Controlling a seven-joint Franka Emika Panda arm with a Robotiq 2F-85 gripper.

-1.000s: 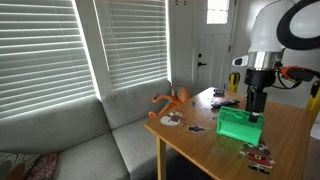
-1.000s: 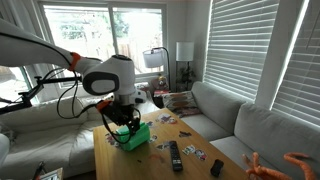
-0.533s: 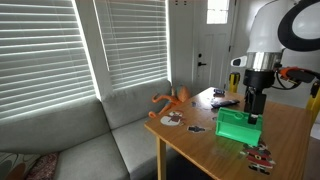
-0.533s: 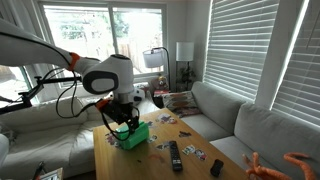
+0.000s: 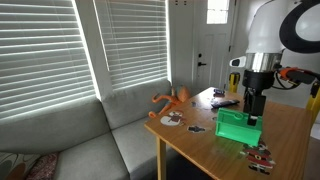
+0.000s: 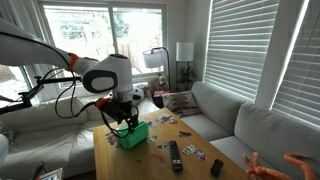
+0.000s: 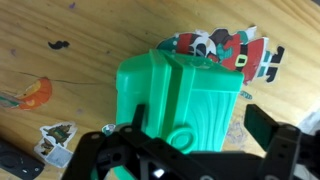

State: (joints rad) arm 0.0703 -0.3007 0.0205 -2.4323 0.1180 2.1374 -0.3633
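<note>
on the wooden table (image 7: 80,30), the gripper (image 7: 200,125) stands spread, apparently loose, over the green box (image 7: 175,85) beside a santa sticker (image 7: 225,48).

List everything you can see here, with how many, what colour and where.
green box: one, green, on the table, under the gripper
picture cut-outs: several, many colours, flat on the table around the green box
remote: one, black, on the table beyond the green box
orange toy: one, orange, with long limbs, at the table's edge on the sofa
table: one, light wood, bearing all of the above but the orange toy
sofa: one, grey, beside the table under the blinds
blinds: two sets, white, on the windows behind the sofa
lamps: two, white shades, in the background
arm: one, white and black, above the table
gripper: one, black, open, fingers down at the green box
</note>
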